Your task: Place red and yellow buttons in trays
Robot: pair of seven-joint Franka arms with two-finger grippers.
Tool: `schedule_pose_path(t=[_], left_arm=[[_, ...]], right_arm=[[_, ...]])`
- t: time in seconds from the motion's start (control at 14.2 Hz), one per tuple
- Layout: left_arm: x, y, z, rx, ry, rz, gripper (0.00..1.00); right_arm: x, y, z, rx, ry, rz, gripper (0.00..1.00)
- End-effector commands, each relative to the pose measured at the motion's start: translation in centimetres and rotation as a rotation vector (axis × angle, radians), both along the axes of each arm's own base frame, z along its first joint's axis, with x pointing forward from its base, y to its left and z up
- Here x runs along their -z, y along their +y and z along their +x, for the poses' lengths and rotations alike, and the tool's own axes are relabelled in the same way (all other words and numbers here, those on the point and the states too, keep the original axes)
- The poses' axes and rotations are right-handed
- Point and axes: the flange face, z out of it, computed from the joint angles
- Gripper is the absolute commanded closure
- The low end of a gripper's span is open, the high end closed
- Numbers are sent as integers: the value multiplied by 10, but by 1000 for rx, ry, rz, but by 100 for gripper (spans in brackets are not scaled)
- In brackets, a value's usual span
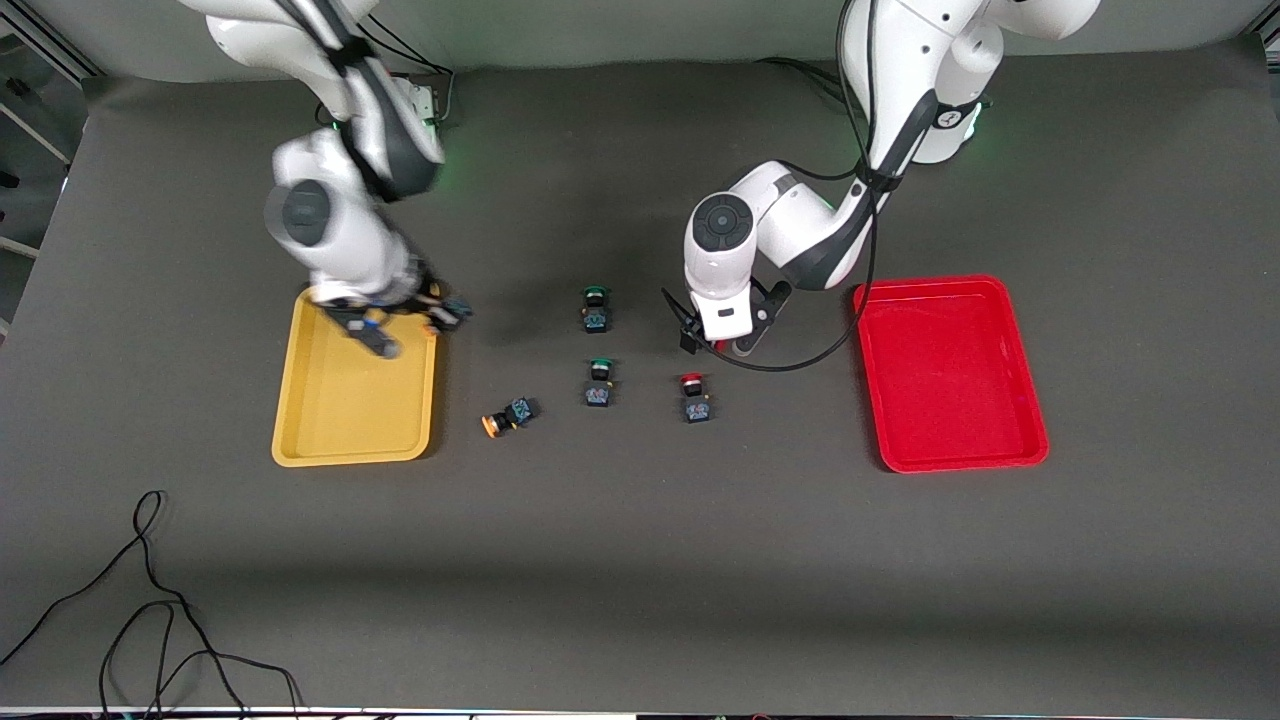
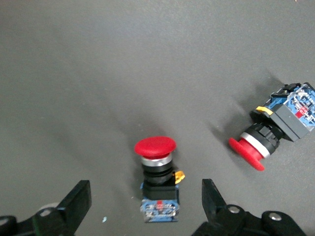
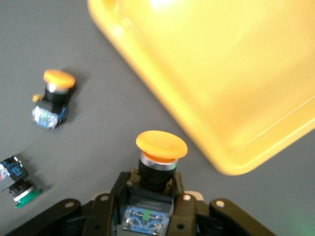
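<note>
My right gripper (image 1: 445, 312) is shut on a yellow-capped button (image 3: 156, 162), held well above the table beside the yellow tray's (image 1: 300, 420) corner nearest the robots. The tray fills much of the right wrist view (image 3: 236, 73). A second yellow button (image 1: 508, 416) lies on the table and also shows in the right wrist view (image 3: 54, 98). My left gripper (image 1: 735, 345) is open and low over a red-capped button (image 2: 157, 182), which sits between its fingers (image 2: 78, 196), untouched. A second red button (image 1: 695, 397) lies nearer the front camera (image 2: 275, 128). The red tray (image 1: 950, 375) is empty.
Two green-capped buttons (image 1: 596, 308) (image 1: 599, 383) sit between the two grippers; one shows in the right wrist view (image 3: 17, 184). Black cables (image 1: 150, 620) trail on the table near the front camera, at the right arm's end.
</note>
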Motion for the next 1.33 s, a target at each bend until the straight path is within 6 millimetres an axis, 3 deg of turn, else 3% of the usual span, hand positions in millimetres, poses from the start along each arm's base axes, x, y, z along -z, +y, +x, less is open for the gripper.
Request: schedule_pose_path(t=[0.0, 0.21, 0.35, 0.49, 0.63, 0.7, 0.77, 0.91, 0.98, 1.12, 1.26], left_arm=[[15, -4, 2, -23, -25, -7, 0], [27, -3, 0, -17, -18, 6, 1], [32, -4, 0, -16, -12, 10, 13], [34, -2, 2, -20, -10, 11, 46], [31, -3, 5, -27, -14, 6, 82], [30, -4, 6, -38, -17, 5, 94], [29, -4, 6, -43, -18, 5, 95], [24, -2, 12, -48, -20, 8, 100], [16, 3, 19, -51, -23, 9, 100], [-21, 21, 35, -22, -33, 19, 100], [-62, 47, 45, 88, -6, 40, 100]], right_arm=[[-4, -64, 0, -37, 20, 52, 69], [39, -90, 1, -70, 24, 20, 69], [73, -106, -7, -61, 26, -11, 69], [102, -111, -10, -63, 52, -51, 68], [116, -113, -11, -69, 58, -71, 68], [122, -114, -11, -66, 63, -80, 68], [126, -115, -12, -66, 67, -85, 62], [131, -116, -13, -48, 78, -81, 0], [130, -115, -13, -40, 78, -75, 0], [117, -112, -10, -35, 75, -56, 0], [77, -101, 10, -27, 43, -19, 0]])
